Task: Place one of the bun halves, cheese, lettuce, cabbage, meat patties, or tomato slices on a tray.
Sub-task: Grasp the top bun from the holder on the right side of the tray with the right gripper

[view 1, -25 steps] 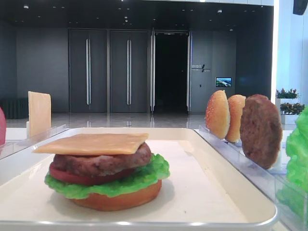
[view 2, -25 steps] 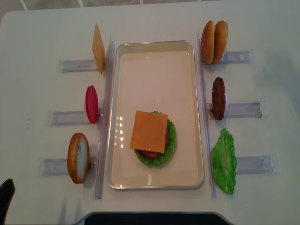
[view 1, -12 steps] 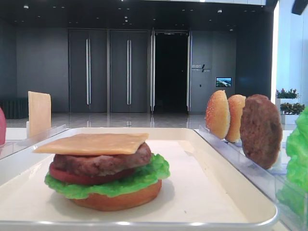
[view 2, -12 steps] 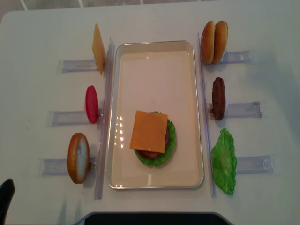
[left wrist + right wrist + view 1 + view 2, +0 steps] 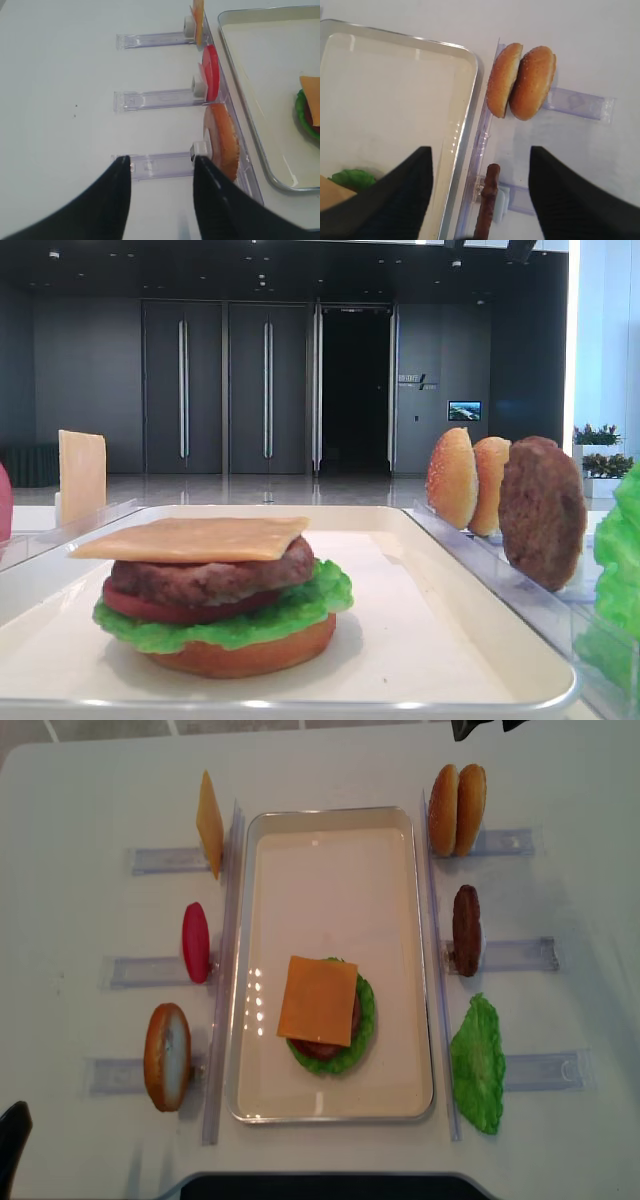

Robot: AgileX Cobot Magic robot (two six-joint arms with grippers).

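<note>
Newly arrived right tool [image 5: 479, 192] apparently hovers near bun halves [image 5: 521, 82].

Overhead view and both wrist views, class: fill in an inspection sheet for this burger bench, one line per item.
Surface: white table, bare around the racks.
Job's things: white rectangular tray holds a stack topped by a square orange cheese slice, green lettuce showing beneath; two sesame bun halves, a brown patty, a loose lettuce leaf, a red tomato slice, a spare cheese slice and another bun stand in clear racks.
Clutter: nothing seen.
Grippers: right gripper open near the bun halves; left gripper open, empty.
Cables: nothing seen.
Surroundings: dark hall doors.
</note>
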